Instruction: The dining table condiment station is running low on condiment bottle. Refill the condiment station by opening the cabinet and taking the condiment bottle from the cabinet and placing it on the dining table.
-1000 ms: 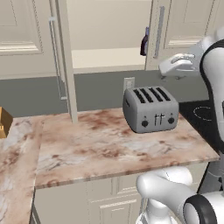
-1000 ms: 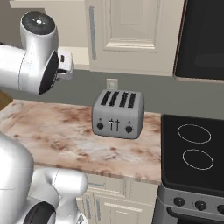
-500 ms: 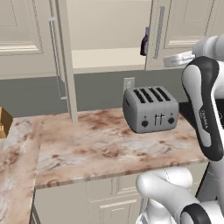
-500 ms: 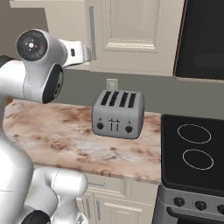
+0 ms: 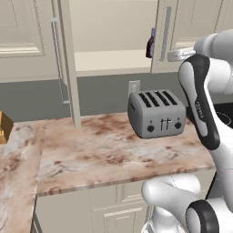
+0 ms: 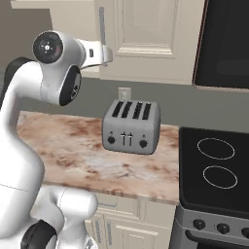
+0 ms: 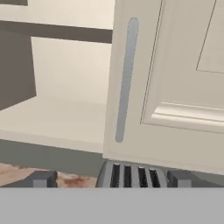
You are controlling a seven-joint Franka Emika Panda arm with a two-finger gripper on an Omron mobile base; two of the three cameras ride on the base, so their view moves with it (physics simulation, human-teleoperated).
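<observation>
Gripper [image 7: 111,178] jaws stand spread wide with nothing between them; in the hand view the two dark fingertips [image 7: 41,178] sit low in the picture, well apart, with the slotted top of the toaster [image 7: 131,175] showing between them. Directly ahead of the gripper is a closed raised-panel door of the cabinet [image 7: 175,87], its long silver bar handle [image 7: 126,78] upright and close to the door's left edge. Left of that door, the cabinet compartment stands open, with a pale shelf inside. In the left base view the gripper [image 5: 175,55] is raised to the level of the cabinet's bottom edge, in front of the closed door just right of the open compartment. The condiment bottle [image 5: 150,44] stands upright on the shelf at the right end of the open compartment, partly hidden by the door edge, just left of the gripper and apart from it. Below, the toaster rests on the marble counter [image 5: 91,159], under the closed door. A black stove top [image 6: 219,170] lies right of the counter.
</observation>
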